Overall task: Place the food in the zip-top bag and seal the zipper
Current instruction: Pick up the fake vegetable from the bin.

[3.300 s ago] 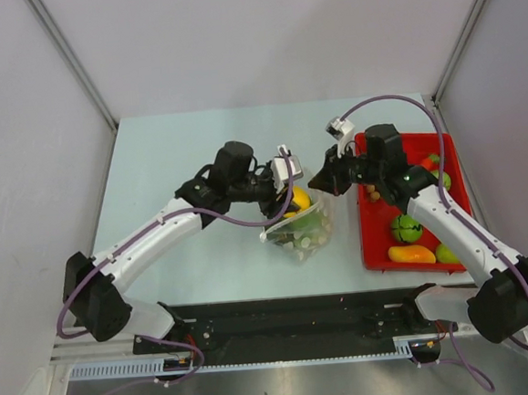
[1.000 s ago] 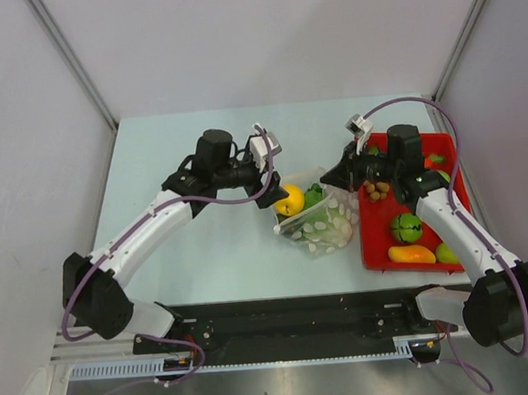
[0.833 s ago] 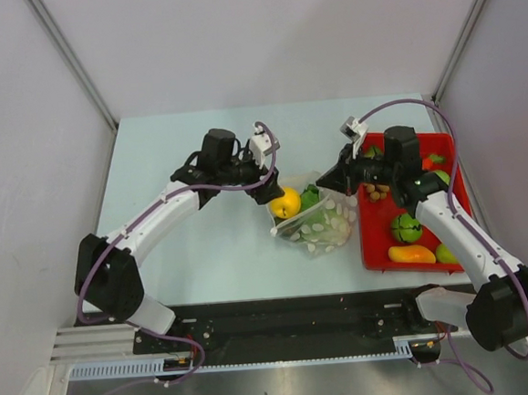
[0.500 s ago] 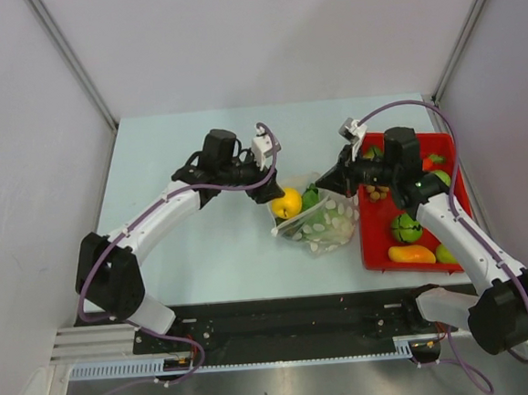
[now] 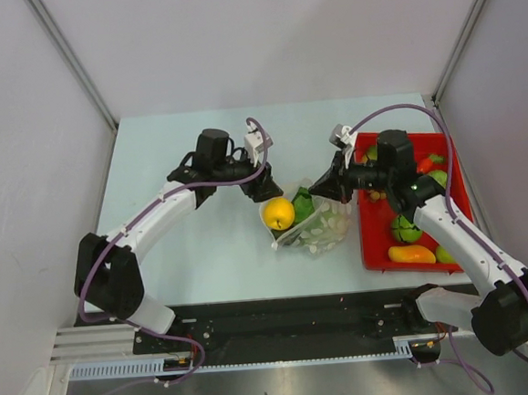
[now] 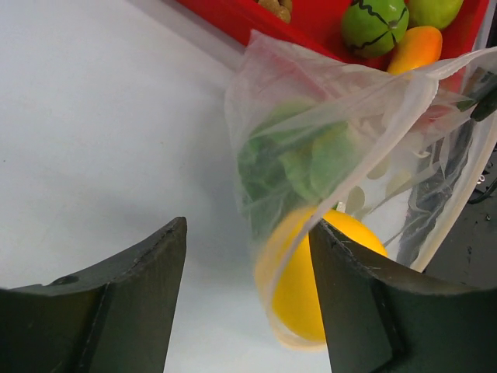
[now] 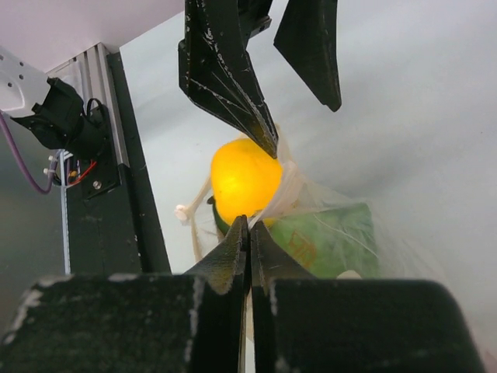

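The clear dotted zip-top bag [image 5: 320, 230] lies mid-table, with green lettuce [image 6: 291, 163] inside. A round yellow fruit [image 5: 278, 214] sits in the bag's open mouth, and the pale zipper strip [image 6: 289, 256] curves around it. My left gripper [image 5: 262, 190] is open and empty just above and behind the fruit, which lies by its right finger [image 6: 365, 311]. My right gripper [image 5: 315, 192] is shut on the bag's upper edge [image 7: 281, 194] and holds it up. The fruit [image 7: 245, 177] and lettuce [image 7: 330, 241] lie beyond its fingertips.
A flat red tray [image 5: 370, 235] stands at the right, against the bag, holding several toy fruits, among them a striped green one [image 5: 406, 229] and an orange one [image 5: 411, 254]. The rig's black rail [image 5: 292, 319] runs along the near edge.
The right gripper still holds the bag's edge. The yellow fruit has shifted left and nearer, to the bag's mouth. The left gripper has drawn back slightly, still open.
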Controlling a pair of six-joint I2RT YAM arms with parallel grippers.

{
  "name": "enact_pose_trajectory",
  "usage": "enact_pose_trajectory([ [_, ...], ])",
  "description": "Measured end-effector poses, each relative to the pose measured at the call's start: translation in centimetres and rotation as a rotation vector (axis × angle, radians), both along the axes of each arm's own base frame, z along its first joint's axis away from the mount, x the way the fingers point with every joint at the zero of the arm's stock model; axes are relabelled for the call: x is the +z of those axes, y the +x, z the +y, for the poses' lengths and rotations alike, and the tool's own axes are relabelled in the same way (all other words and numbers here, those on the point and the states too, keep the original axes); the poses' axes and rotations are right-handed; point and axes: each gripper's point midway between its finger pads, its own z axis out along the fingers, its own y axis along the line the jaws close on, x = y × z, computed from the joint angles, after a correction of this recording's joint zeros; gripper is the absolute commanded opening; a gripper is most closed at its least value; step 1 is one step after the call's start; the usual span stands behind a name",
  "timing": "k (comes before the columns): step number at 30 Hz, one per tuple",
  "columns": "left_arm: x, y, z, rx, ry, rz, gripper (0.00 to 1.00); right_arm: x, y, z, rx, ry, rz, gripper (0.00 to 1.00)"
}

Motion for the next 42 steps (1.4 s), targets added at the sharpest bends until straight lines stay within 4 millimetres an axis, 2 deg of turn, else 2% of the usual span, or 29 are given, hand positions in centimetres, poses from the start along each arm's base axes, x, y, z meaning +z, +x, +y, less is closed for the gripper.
enact_pose_trajectory([
  [5,0.6,-0.4,0.1,-0.006,-0.015,-0.010,0.70,0.2,-0.1,0.2,0.011,0.004,-0.010,0.00],
  [8,0.4,-0.6,0.2,-0.010,-0.006,-0.009,0.61,0.4,-0.1,0.3,0.014,0.009,-0.022,0.00],
  [11,-0.3,-1.4,0.6,-0.027,0.019,0.022,0.40,0.6,0.0,0.4,0.017,0.014,-0.036,0.00],
  [12,-0.6,-1.8,0.6,-0.039,0.030,0.028,0.21,0.7,0.1,0.4,0.017,0.016,-0.041,0.00],
  [13,-0.8,-2.1,0.6,-0.044,0.037,0.041,0.11,0.7,0.1,0.5,0.017,0.016,-0.042,0.00],
  [14,-1.0,-2.6,0.6,-0.055,0.044,0.058,0.03,0.7,0.1,0.5,0.016,0.017,-0.044,0.05],
  [16,-1.5,-3.6,0.6,-0.074,0.059,0.091,0.00,0.7,0.3,0.5,0.016,0.018,-0.046,0.19],
  [17,-1.6,-4.0,0.6,-0.074,0.064,0.112,0.00,0.6,0.4,0.5,0.012,0.017,-0.043,0.36],
  [18,-1.7,-4.4,0.7,-0.073,0.070,0.137,0.00,0.6,0.6,0.4,0.008,0.017,-0.045,0.47],
  [19,-1.8,-4.8,0.7,-0.069,0.074,0.168,0.00,0.6,0.8,0.2,-0.004,0.017,-0.041,0.65],
  [22,-1.5,-5.6,0.7,-0.040,0.074,0.250,0.00,0.6,1.7,-1.0,-0.056,0.014,-0.035,0.90],
  [26,-0.5,-5.8,0.5,-0.001,0.052,0.321,0.00,0.5,2.9,-4.2,-0.182,-0.022,-0.029,0.95],
  [31,0.0,-5.9,0.2,0.024,0.034,0.364,0.00,0.9,2.9,-9.9,-0.359,-0.113,-0.020,0.95],
  [32,0.0,-6.0,0.2,0.026,0.030,0.378,0.00,0.7,2.7,-11.9,-0.411,-0.149,-0.007,0.95],
  [33,0.0,-6.0,0.2,0.028,0.029,0.383,0.00,0.5,2.6,-12.7,-0.432,-0.164,0.000,0.97],
  [37,-0.1,-6.1,-0.1,0.027,0.023,0.400,0.00,-2.4,2.3,-18.8,-0.603,-0.265,0.135,0.91],
  [42,-0.4,-5.9,-0.3,0.030,0.024,0.411,0.00,-7.0,2.9,-24.5,-0.772,-0.308,0.359,0.84],
])
